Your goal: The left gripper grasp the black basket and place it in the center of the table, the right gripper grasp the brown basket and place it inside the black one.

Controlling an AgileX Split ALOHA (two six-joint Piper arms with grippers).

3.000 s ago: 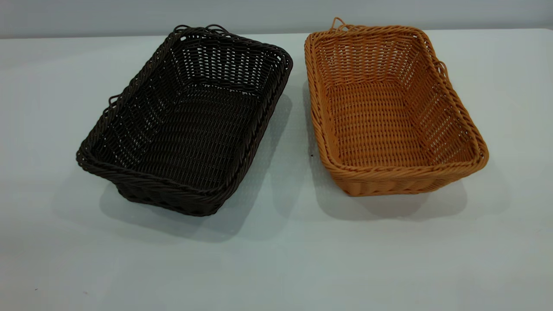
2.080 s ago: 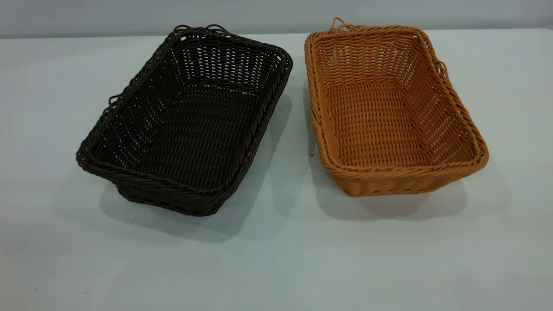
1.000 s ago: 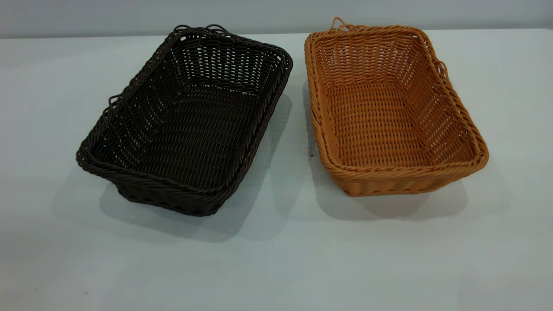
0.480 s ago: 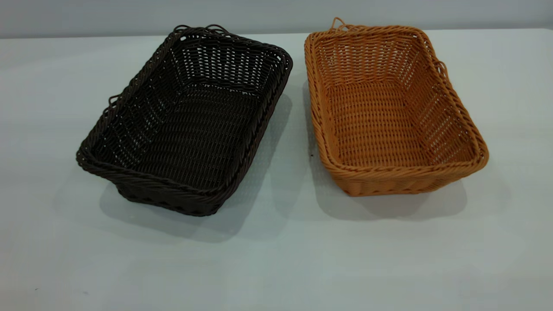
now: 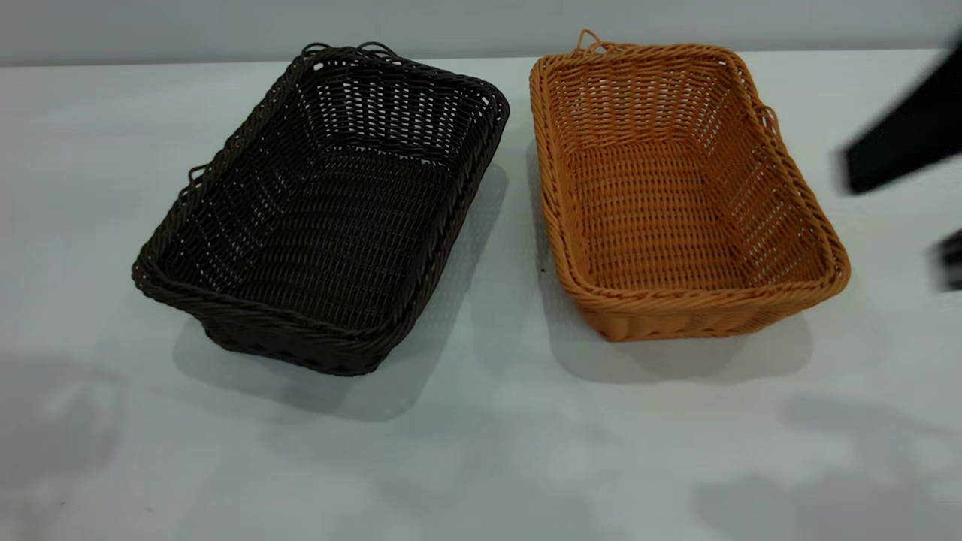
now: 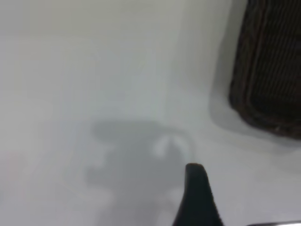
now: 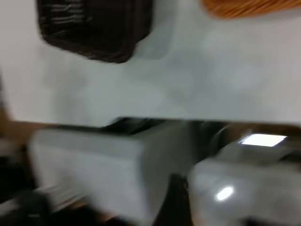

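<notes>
1. On the large plain white matte table (image 5: 481,451), we find nothing of the task done yet: both baskets sit apart on its surface, side by side, neither held.
2. Our landmark is the black basket (image 5: 323,210), a rectangular, very dark woven wicker tray with flared sides and a braided rim. It sits left of the table's middle in the exterior view.
3. Just to its right, not touching, lies the brown basket (image 5: 680,188), an orange-tan woven wicker tray of the same shape, empty.
4. Beyond the brown basket, at the far right edge, a dark blurred shape enters; we judge it the right arm (image 5: 902,143). Its claw is spread.
5. The left gripper (image 6: 197,197) hovers over bare table near a corner of the black basket; only one dark finger shows, so we cannot tell its state.
6. Left to do: both grasps, the centring, the nesting.
</notes>
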